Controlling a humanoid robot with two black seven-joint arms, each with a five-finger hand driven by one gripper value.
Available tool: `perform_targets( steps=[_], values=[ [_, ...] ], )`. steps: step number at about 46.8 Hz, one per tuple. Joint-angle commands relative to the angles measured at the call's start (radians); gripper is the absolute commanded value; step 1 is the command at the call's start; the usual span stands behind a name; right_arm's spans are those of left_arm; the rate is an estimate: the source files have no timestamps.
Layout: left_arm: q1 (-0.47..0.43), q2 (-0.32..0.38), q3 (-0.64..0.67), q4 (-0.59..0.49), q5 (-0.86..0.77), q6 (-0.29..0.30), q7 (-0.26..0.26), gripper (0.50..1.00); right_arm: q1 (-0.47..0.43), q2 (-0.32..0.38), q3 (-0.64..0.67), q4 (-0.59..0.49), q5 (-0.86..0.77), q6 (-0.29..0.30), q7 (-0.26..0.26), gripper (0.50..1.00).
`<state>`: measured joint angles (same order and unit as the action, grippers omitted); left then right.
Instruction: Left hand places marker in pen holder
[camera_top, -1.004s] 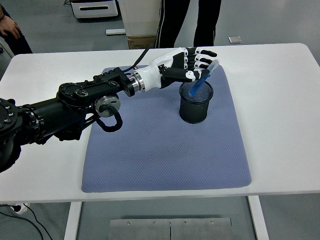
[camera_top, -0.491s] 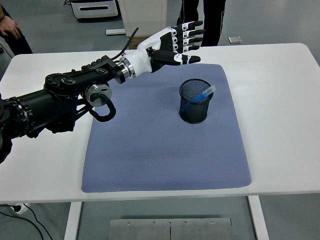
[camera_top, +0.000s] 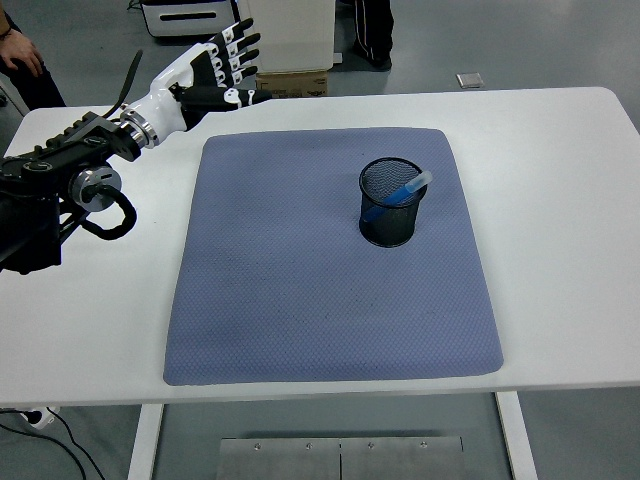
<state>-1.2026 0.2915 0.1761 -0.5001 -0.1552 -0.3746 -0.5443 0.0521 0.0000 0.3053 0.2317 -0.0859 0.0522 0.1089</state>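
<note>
Head view: we see the black wire-mesh cylindrical pen holder (camera_top: 391, 203) standing upright on the blue-grey textured mat (camera_top: 300, 290), which lies flat on the white table (camera_top: 560, 200). The blue marker with a pale cap (camera_top: 398, 193) rests inside the pen holder, leaning to the right so that its capped end pokes over the rim on that side. We find the robot's white-and-black left hand (camera_top: 215, 72) high at the far left corner of the table, well apart from the pen holder, fingers extended and relaxed, grasping nothing. The right arm does not appear in this view. A person's dark trouser legs and shoes (camera_top: 368, 30) show beyond the far edge of the table, and another person's arm shows at the top left corner.

We judge the placement done: the marker is in the pen holder and the hand has let go. The remaining risks are small. The marker leans on the rim rather than standing straight, so a knock to the table or the mat could tip the light pen holder or shift the marker. The black arm (camera_top: 60, 185) is raised over the left side of the table; a careless sweep from it could drag the mat and upset the pen holder.
</note>
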Motion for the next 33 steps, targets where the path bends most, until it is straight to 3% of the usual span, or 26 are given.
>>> perform_targets(
  steps=[1,23,33],
  values=[
    [0.031,0.031,-0.006,0.002,-0.007,-0.001,-0.005,1.0,0.0,0.0,0.0,0.0,0.0,0.0,0.0,1.0],
    [0.285,0.075,-0.412,0.035,-0.014,-0.001,-0.005,1.0,0.0,0.0,0.0,0.0,0.0,0.0,0.0,1.0],
    [0.357,0.138,-0.461,0.037,-0.014,-0.003,-0.005,1.0,0.0,0.0,0.0,0.0,0.0,0.0,0.0,1.0]
  ],
)
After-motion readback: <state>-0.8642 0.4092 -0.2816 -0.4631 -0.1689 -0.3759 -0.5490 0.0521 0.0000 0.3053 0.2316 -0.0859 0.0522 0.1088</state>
